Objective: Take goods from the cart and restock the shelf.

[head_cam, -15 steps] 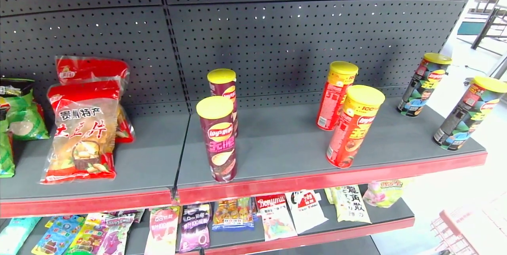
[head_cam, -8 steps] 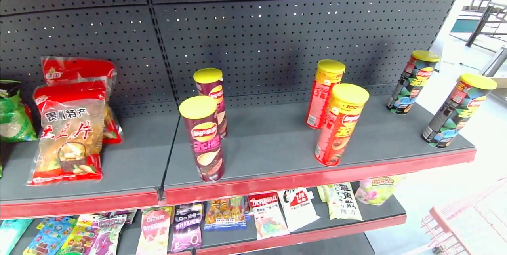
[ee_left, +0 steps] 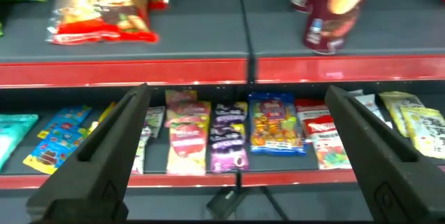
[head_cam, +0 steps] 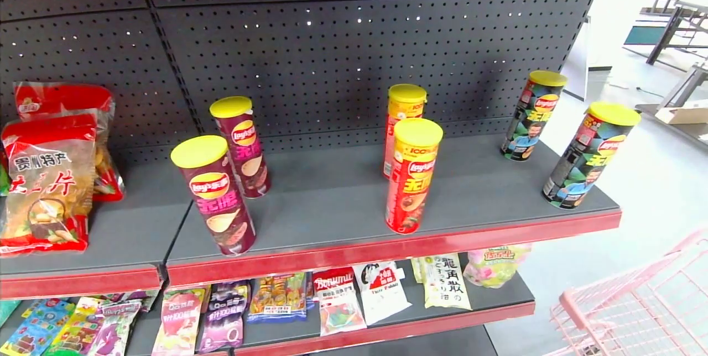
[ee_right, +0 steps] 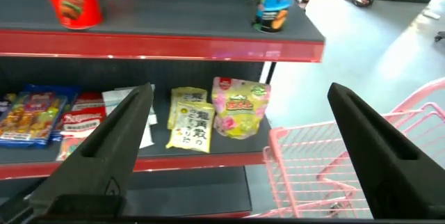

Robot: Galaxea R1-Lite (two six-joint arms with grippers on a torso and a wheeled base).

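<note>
Both pairs of fingers are standing wide apart and holding nothing: the left gripper (ee_left: 236, 95) is facing the red lip of the shelf (head_cam: 387, 245) near the purple cans (head_cam: 215, 195), and the right gripper (ee_right: 240, 92) is facing the shelf's right end and the pink cart (head_cam: 636, 312), which is sitting low at the near right. What the cart is carrying cannot be told. The likeliest trouble is a swing toward the cart clipping the dark cans (head_cam: 589, 154); the near one is standing close to the shelf's near right corner and would probably topple off. A finger could also be snagging on the cart's wire rim. Red cans (head_cam: 412, 179) are standing mid-shelf, snack bags (head_cam: 44, 179) are leaning far left, and packets (head_cam: 332, 300) are lining the lower tier.
</note>
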